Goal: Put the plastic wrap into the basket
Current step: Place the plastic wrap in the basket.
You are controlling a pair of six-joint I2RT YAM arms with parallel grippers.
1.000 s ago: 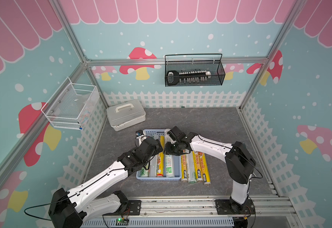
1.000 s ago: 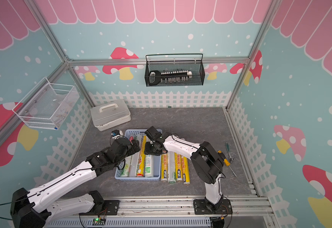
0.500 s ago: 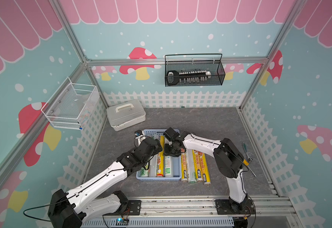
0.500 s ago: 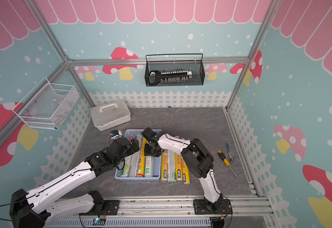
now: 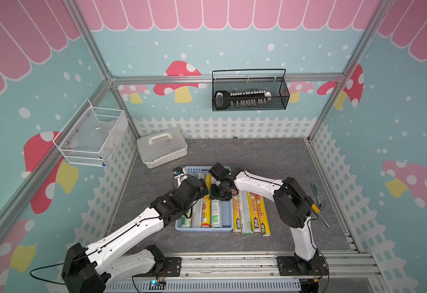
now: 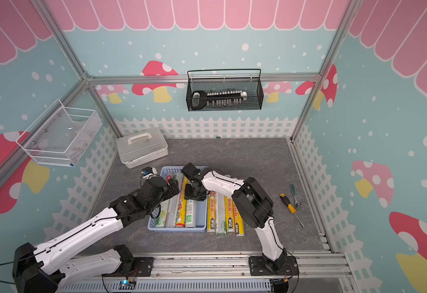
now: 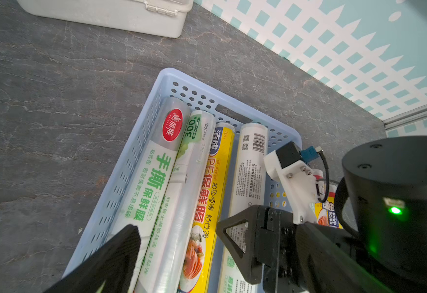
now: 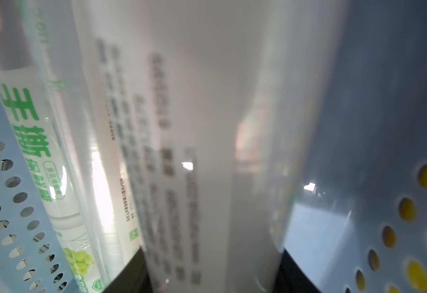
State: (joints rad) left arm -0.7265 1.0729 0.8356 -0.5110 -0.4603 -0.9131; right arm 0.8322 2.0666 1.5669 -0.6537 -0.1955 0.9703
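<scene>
The light blue basket (image 5: 203, 229) (image 6: 176, 229) holds several plastic wrap rolls: a green-printed one (image 7: 151, 177), a clear one (image 7: 184, 192), a yellow one (image 7: 212, 182) and a white one (image 7: 251, 165) (image 8: 207, 126). Several more rolls (image 5: 249, 213) (image 6: 223, 215) lie on the floor against the basket's right side. My right gripper (image 5: 220, 194) (image 6: 194, 194) reaches down into the basket, shut on the white roll, which fills the gap between its black fingers (image 8: 128, 274). My left gripper (image 5: 203, 189) (image 7: 220, 266) hangs open over the basket's left rolls, holding nothing.
A white lidded box (image 5: 161, 148) stands behind the basket to its left. A yellow-handled screwdriver (image 5: 316, 209) and a teal-handled tool (image 5: 316, 190) lie at the right. A black wire basket (image 5: 249, 93) and a white wire basket (image 5: 90, 137) hang on the walls.
The right arm's elbow has swung left toward the basket and its gripper has lowered the white roll into the basket. The left arm has hardly moved.
</scene>
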